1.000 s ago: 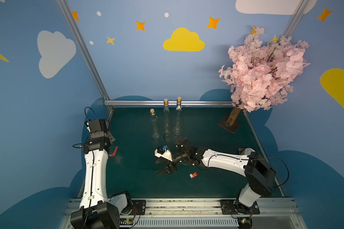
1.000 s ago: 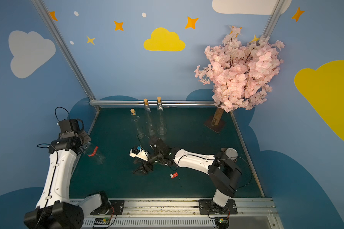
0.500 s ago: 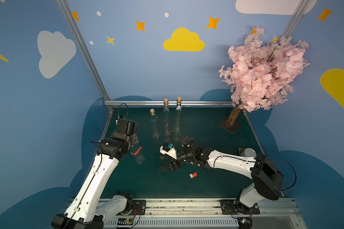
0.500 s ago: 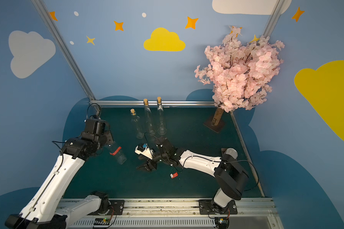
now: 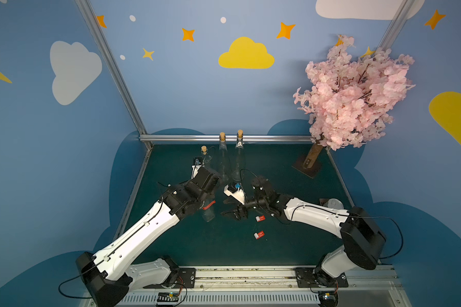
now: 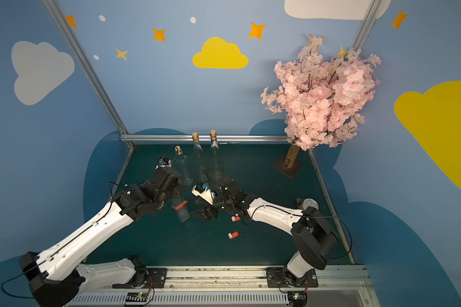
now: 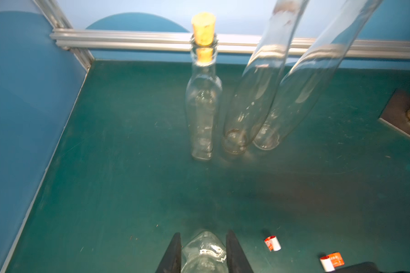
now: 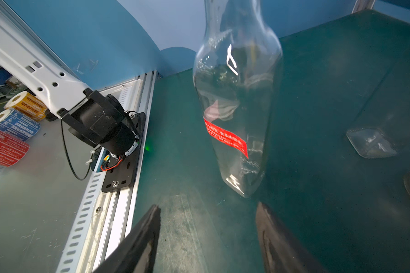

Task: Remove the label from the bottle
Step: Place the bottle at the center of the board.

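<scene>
Clear glass bottle [image 8: 237, 78], a slanted red label [image 8: 225, 137] stuck across its belly, hangs tilted over the middle of the green mat [image 8: 175, 170], clamped in the left gripper [image 7: 203, 234], the right gripper [image 8: 208, 206] spread wide just beside its base.

Left arm [image 5: 144, 228] has swung from the left edge of the green table [image 5: 277, 172] to its middle, the left gripper [image 7: 202, 250] clamped on the clear glass bottle [image 5: 208, 215] with a red label strip [image 5: 208, 205]. The bottle now sits just beside the right gripper [image 5: 234, 214], which has edged toward the back. A rolled red-and-white label scrap [image 5: 260, 218] has come into sight beside the right arm.
</scene>
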### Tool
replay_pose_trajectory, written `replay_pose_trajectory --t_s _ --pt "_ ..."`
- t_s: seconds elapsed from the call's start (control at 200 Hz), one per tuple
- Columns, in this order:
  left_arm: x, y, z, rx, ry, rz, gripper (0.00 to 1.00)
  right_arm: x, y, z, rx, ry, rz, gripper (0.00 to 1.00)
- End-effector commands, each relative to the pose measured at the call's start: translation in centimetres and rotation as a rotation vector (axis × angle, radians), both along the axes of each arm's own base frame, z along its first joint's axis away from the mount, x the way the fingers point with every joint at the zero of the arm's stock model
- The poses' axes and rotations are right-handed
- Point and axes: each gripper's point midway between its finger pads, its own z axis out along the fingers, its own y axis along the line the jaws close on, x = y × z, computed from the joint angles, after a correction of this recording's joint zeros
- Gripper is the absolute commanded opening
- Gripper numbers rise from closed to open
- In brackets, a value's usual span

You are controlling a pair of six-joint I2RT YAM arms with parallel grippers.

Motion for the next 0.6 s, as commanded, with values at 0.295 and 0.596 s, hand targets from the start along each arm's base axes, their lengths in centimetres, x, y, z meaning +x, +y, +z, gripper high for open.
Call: replay_pose_trajectory --t_s 0.295,0.596 --pt "2.9 -2.7 0.5 -0.065 -0.124 -0.013 0.03 0.8 -1.1 1.1 0.04 -0.037 -0.03 0.66" --pt "2.7 -3.9 -0.7 -0.076 -0.124 -0.098 0.03 0.2 -0.7 0.1 0.074 -0.153 0.057 0.65"
